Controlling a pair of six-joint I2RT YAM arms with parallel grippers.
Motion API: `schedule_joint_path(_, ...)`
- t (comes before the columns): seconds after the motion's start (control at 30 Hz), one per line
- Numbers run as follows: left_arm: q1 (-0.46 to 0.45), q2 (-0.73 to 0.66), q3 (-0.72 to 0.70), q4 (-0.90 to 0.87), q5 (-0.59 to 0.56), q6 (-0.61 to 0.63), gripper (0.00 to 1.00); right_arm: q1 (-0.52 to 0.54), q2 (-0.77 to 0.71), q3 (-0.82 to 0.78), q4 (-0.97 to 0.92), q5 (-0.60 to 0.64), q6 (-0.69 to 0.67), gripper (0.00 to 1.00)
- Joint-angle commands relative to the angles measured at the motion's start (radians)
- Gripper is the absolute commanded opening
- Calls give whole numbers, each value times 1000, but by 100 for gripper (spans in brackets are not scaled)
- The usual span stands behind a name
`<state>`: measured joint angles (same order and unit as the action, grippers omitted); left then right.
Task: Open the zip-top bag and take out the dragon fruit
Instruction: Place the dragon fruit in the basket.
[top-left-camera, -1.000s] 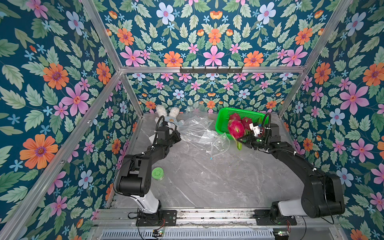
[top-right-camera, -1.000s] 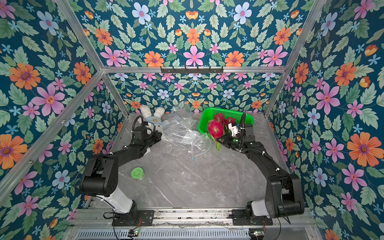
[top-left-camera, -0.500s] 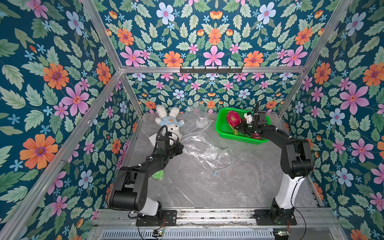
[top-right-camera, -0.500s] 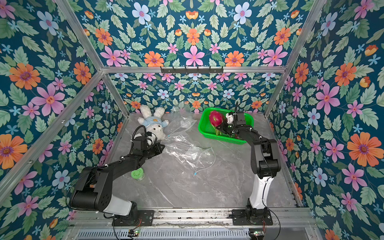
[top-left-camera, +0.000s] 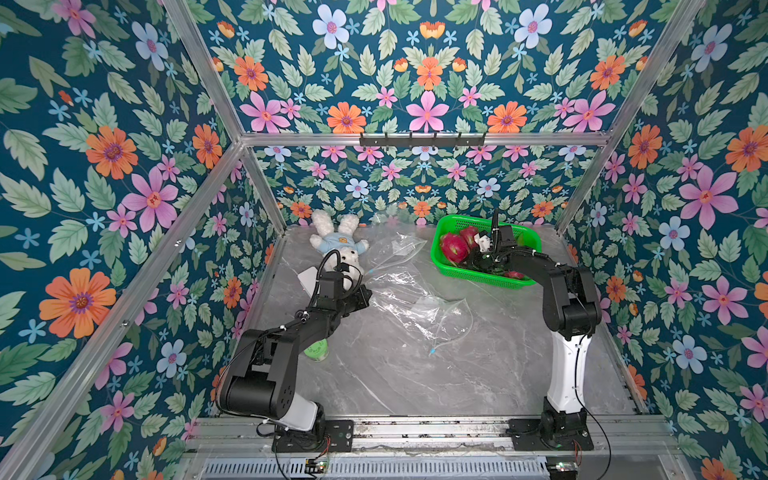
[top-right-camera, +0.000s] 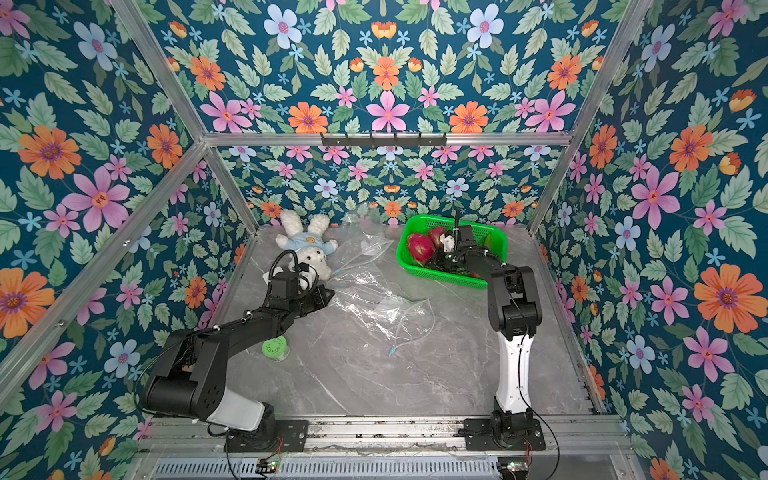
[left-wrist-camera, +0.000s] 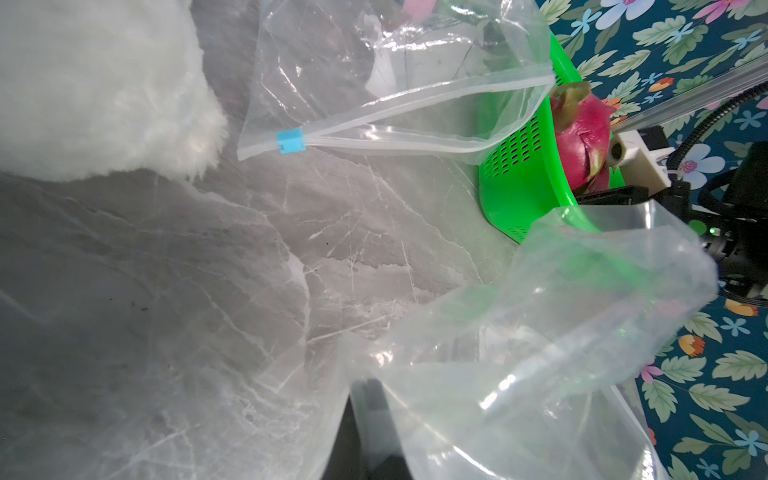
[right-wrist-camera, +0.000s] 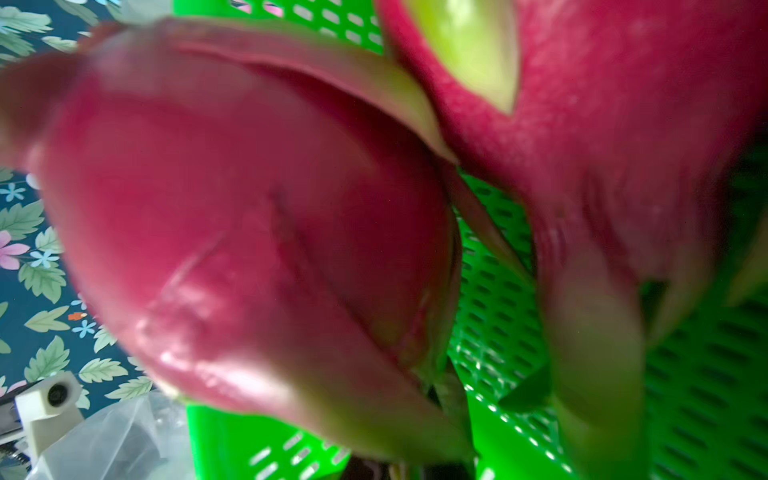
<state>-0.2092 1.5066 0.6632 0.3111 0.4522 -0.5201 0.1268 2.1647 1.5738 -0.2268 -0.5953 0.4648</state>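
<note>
My left tool (top-left-camera: 362, 297) pinches the limp clear zip-top plastic bag (top-left-camera: 415, 307), empty on the surface (top-left-camera: 415, 386) (job nearly finished, I judge). Beyond, magenta green-scaled dragon fruit (top-left-camera: 453, 248) lie in the green perforated basket (top-left-camera: 482, 279); my right tool (top-left-camera: 478, 262) there is almost together.

Bright, even light fills both top views, with faint shadows on the bench (top-left-camera: 415, 374). The right wrist view is blurred: the dragon fruit (right-wrist-camera: 249, 228) is out of focus. Glare streaks the zip-top bag (left-wrist-camera: 540, 374).
</note>
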Motion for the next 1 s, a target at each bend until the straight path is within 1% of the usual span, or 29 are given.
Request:
schedule_joint_path(0.0,2,-5,16,-16,-7,17,0,0,-9,-4,-46,28,-23,23)
schedule_joint_path(0.13,1,-3,33,-34,-15,27,0,-1,-55,-14,-40,17,-27,34)
schedule_joint_path(0.23,-2,-10,41,-54,-26,49,0,-1,-115,-43,-17,22,-43,47)
schedule_joint_path(0.33,-8,-20,60,-98,-49,83,0,-4,-190,-92,19,37,-46,50)
schedule_joint_path(0.47,-11,-26,97,-155,-61,134,0,-7,-294,-149,33,48,-51,52)
schedule_joint_path(0.57,-11,-15,151,-222,-104,186,0,-7,-382,-214,47,51,-55,54)
schedule_joint_path(0.7,-11,13,200,-230,-146,207,0,-7,-493,-328,90,57,-38,55)
schedule_joint_path(0.87,-10,106,309,-248,-207,251,0,-6,-637,-468,132,73,-21,55)
schedule_joint_path(0.97,-9,190,410,-266,-267,292,0,-4,-709,-557,166,85,-1,55)
